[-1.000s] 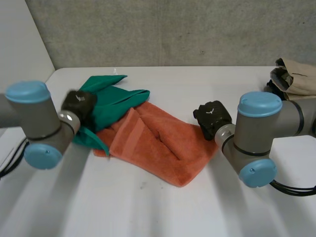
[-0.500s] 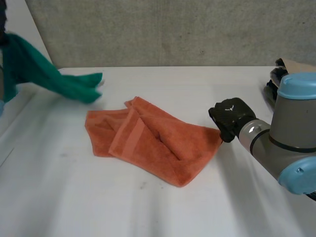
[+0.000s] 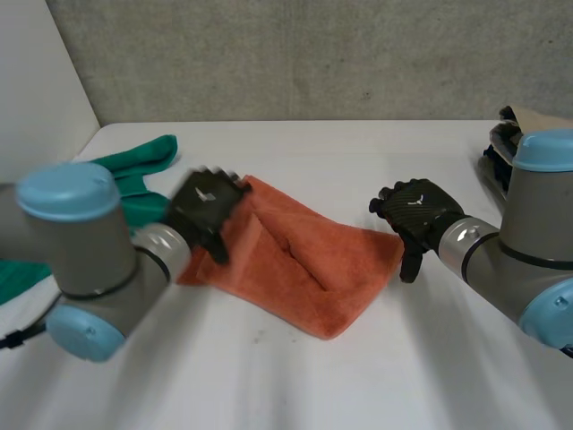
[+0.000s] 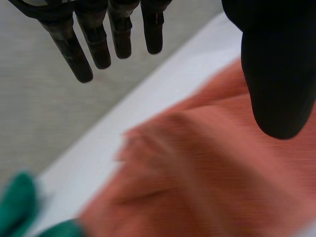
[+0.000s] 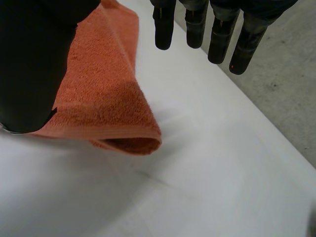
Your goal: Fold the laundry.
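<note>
An orange towel (image 3: 304, 260) lies rumpled and partly folded over itself on the white table (image 3: 358, 376), between the robot's two black hands. The left hand (image 3: 204, 210) is poised over the towel's end nearest the left arm (image 3: 81, 251), above a turned-over flap with a woven band. Seen from the left wrist, its fingers (image 4: 94, 39) are straight and set well apart from the thumb (image 4: 276, 74), gripping nothing, with the orange cloth spread beneath the palm. The hand does not touch the cloth. The right hand (image 3: 414, 210) sits just beside the towel's opposite corner. From the right wrist, its fingers (image 5: 197, 24) hang straight and loose over bare table, and the thumb (image 5: 34, 64) hangs above the towel. The doubled corner of the cloth lies below the palm, held by neither fingers nor thumb. A green cloth (image 3: 134, 170) lies bunched on the far side of the left hand from the towel, partly hidden behind the left arm, near the table's edge. Beyond the right arm (image 3: 528, 260), well apart from the right hand, a pile of beige and camouflage-patterned garments (image 3: 537, 139) rests at the table's far corner. A grey concrete wall (image 3: 313, 54) rises behind the table.
</note>
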Controlling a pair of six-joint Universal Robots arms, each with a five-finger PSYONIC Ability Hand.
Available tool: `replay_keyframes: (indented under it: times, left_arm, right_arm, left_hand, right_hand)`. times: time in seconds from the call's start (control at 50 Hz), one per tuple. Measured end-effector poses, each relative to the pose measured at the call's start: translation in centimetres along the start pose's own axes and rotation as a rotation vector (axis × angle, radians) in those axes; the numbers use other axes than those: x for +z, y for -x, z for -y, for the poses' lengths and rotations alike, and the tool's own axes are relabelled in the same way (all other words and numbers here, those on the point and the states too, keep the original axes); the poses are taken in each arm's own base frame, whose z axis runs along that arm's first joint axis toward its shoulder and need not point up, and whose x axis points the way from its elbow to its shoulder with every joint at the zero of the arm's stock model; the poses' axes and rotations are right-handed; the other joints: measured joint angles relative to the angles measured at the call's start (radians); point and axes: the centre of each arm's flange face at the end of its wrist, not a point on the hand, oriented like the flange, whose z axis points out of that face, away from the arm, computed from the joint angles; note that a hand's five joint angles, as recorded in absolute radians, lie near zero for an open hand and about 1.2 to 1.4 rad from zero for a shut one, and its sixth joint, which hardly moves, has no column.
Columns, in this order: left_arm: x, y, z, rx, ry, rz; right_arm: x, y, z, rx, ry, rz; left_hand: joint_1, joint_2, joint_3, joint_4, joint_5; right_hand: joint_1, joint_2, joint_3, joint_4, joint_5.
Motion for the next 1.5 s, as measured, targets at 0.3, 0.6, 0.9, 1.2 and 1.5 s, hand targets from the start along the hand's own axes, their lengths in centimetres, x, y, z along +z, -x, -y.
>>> replay_keyframes:
  times: [0.3, 0.6, 0.9, 1.2, 1.5]
  left_arm:
    - [1.8, -2.5, -4.3, 0.063, 0.078, -0.102]
    - [4.1, -0.8, -4.2, 0.097, 0.004, -0.03]
    - [-1.9, 3.8, 6.4, 0.082, -0.167, 0.116]
    - [-4.4, 5.3, 9.5, -0.049, -0.207, 0.135]
    - [-6.2, 6.3, 11.0, -0.121, -0.258, 0.168]
  right_arm:
    - [0.2, 0.2, -1.0, 0.014, 0.026, 0.035]
    - [0.3, 0.1, -1.4, 0.019, 0.037, 0.027]
    - [0.7, -3.3, -1.2, 0.096, 0.051, -0.039]
    - [5.4, 0.8, -4.4, 0.548, 0.067, 0.13]
    - [2.1, -6.2, 1.7, 0.567, -0.127, -0.044]
  left_hand:
    - [0.142, 0.149, 0.149, 0.15, 0.15]
    - [0.757, 0.897, 0.876, 0.907, 0.803]
    - [0.757, 0.903, 0.89, 0.911, 0.803]
    - [0.757, 0.906, 0.897, 0.912, 0.803]
    - [0.757, 0.906, 0.897, 0.912, 0.803]
  right_hand:
    - [0.0, 0.0, 0.0, 0.0, 0.0]
    - [0.0, 0.0, 0.0, 0.0, 0.0]
    - [0.0, 0.0, 0.0, 0.0, 0.0]
    - [0.159, 0.175, 0.162, 0.144, 0.141]
    - [0.845, 0.958, 0.968, 0.946, 0.91]
